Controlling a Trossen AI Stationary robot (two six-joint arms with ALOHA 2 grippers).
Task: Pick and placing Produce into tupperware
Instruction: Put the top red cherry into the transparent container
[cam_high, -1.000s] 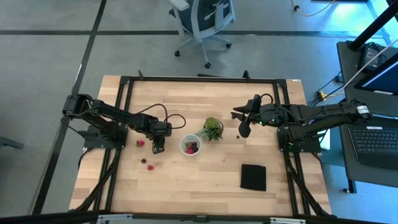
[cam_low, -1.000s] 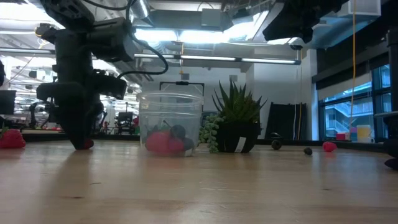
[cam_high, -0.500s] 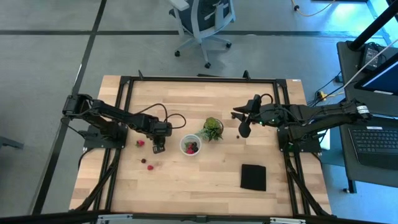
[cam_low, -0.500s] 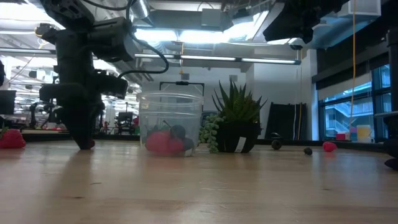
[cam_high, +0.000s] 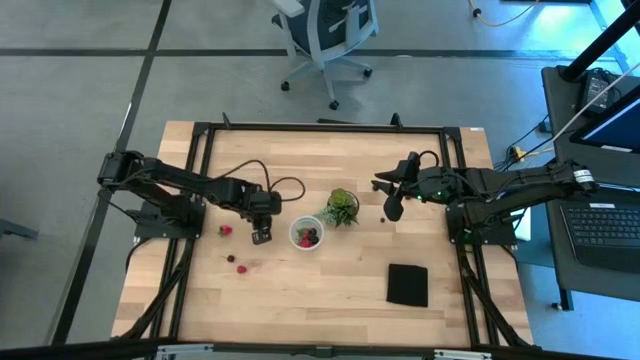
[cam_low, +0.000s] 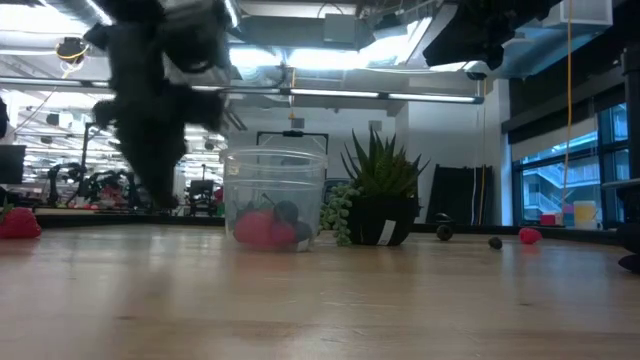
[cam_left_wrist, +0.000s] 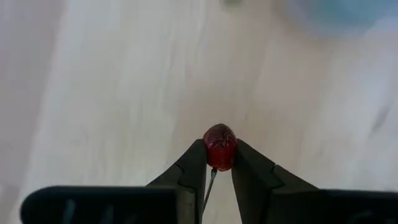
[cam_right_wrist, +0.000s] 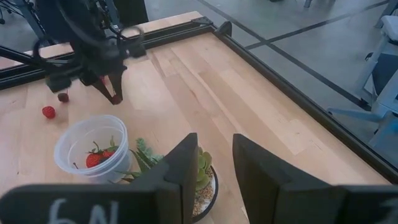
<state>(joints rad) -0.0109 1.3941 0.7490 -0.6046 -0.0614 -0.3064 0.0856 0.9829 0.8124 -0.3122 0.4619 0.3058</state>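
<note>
Red and glossy, a small berry (cam_left_wrist: 219, 146) sits pinched between the fingertips of the left gripper (cam_left_wrist: 219, 163), which hangs above the wooden table (cam_high: 330, 290) just beside the tupperware (cam_high: 307, 235). That round container holds red and dark produce (cam_low: 265, 226). More berries (cam_high: 234, 262) lie on the table near the left arm. By the green plant (cam_high: 341, 207), the right gripper (cam_right_wrist: 215, 163) waits with its fingers parted and holding nothing.

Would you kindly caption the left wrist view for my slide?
Left gripper pinching a red berry above the wooden table.
</note>
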